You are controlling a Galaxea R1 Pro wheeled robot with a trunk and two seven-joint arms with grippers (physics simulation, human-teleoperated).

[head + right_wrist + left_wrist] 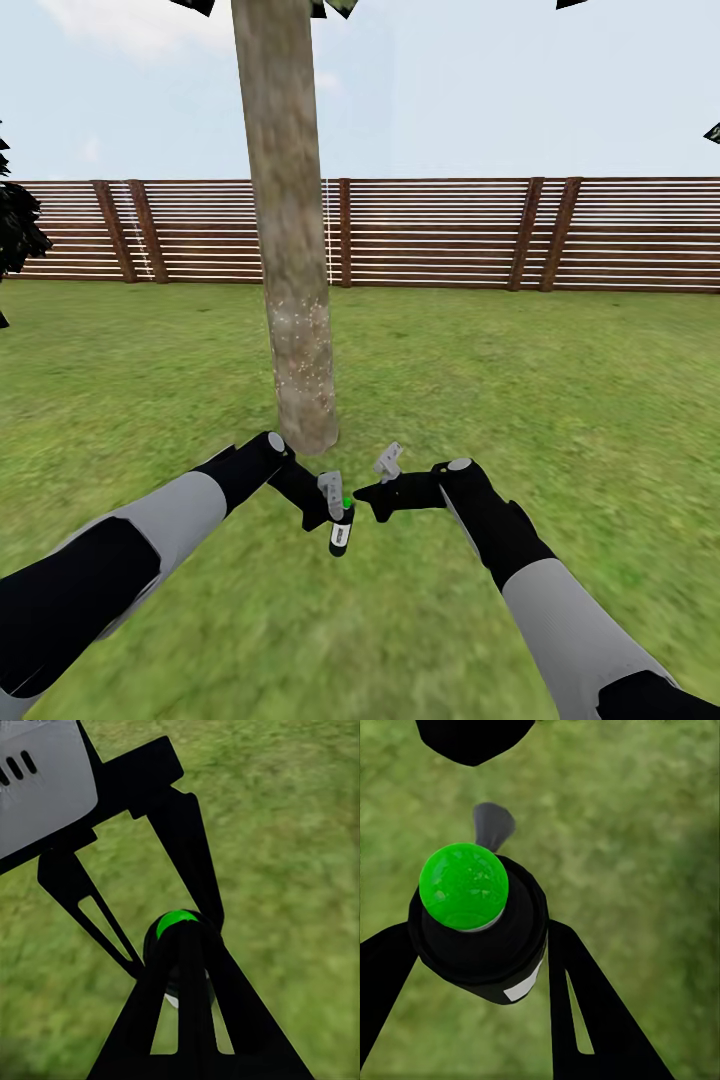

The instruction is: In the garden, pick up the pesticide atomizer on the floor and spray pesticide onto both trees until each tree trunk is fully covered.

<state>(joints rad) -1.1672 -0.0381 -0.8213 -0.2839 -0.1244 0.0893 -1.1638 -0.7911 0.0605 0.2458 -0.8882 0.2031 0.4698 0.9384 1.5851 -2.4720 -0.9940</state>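
- Head view: a thick grey-brown tree trunk (pixel 290 230) rises from the grass (pixel 560 400) left of centre and runs off the top of the frame.
- Fine white specks (pixel 300 330) dot the lower part of the bark, down toward the base.
- A brown slatted fence (pixel 450 232) crosses the middle of the frame behind the trunk, with pale sky above it and a dark conifer (pixel 15 230) at the left edge.
- Both arms reach in from the lower corners and meet low in the centre, just in front of the foot of the trunk.
- The left gripper (pixel 334 500) is clamped around the small black sprayer (pixel 341 530), which hangs roughly upright just below centre, above the grass; a green dot shows at its top and a pale strip on its side.
- In the left wrist view the sprayer (pixel 480 926) sits between the black fingers (pixel 585 1020), its green cap facing the camera and blurred grass (pixel 645 832) behind.
- The right gripper (pixel 385 478) hangs just beside the sprayer, to its right, and grips nothing; I cannot tell how far its jaws are parted.
- In the right wrist view the left gripper (pixel 176 949) holds the sprayer (pixel 176 926), partly hidden behind a black finger (pixel 191 1020) in the foreground.
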